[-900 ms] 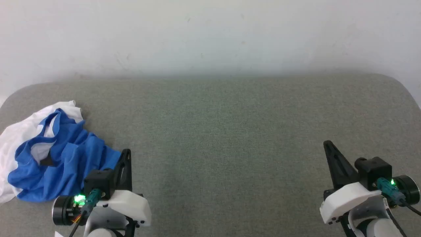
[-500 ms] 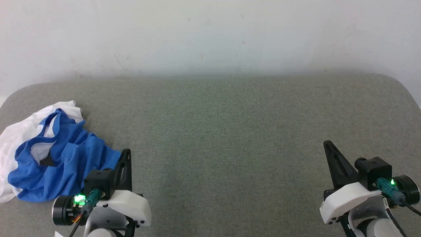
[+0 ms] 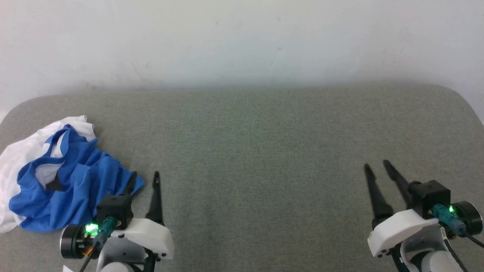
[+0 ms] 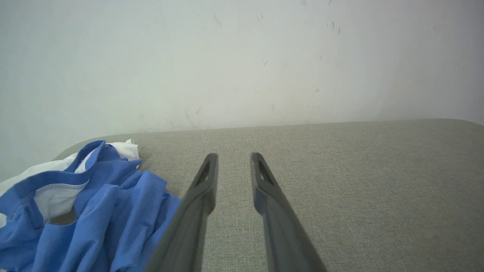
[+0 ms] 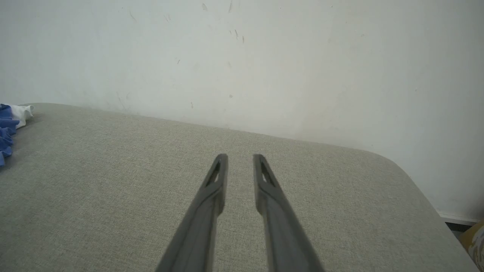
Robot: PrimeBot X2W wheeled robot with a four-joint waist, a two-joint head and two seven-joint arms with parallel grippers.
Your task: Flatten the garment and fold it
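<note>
A pale wall (image 3: pixel 242 37), lightly scuffed, stood behind everything. Below it spread the grey fabric-covered table (image 3: pixel 257 128), its far corners rounded.

The shirt (image 3: pixel 72 181) lay crumpled in a heap at the table's left edge, blue folds on top and white cloth showing along its far and left sides. It was not yet flattened. The left wrist view had the shirt (image 4: pixel 94 211) at its lower left, with the blue neck trim looping round a patch of white. In the right wrist view a scrap of it (image 5: pixel 7 128) showed at the far left, well apart from that arm.

The left gripper (image 3: pixel 145 174) sat at the shirt's near right corner, its jaws parted and nothing between them (the gap was plain in the left gripper's (image 4: pixel 234 155) own view). Its outer finger (image 3: pixel 130 185) overlapped the blue hem, and I could not tell whether it touched the cloth.

The right gripper (image 3: pixel 376 164) hung over bare table near the right side, jaws likewise apart and empty; the right gripper (image 5: pixel 240 155) had only grey fabric beyond its tips.

A small green light (image 3: pixel 90 227) glowed on the left wrist.
</note>
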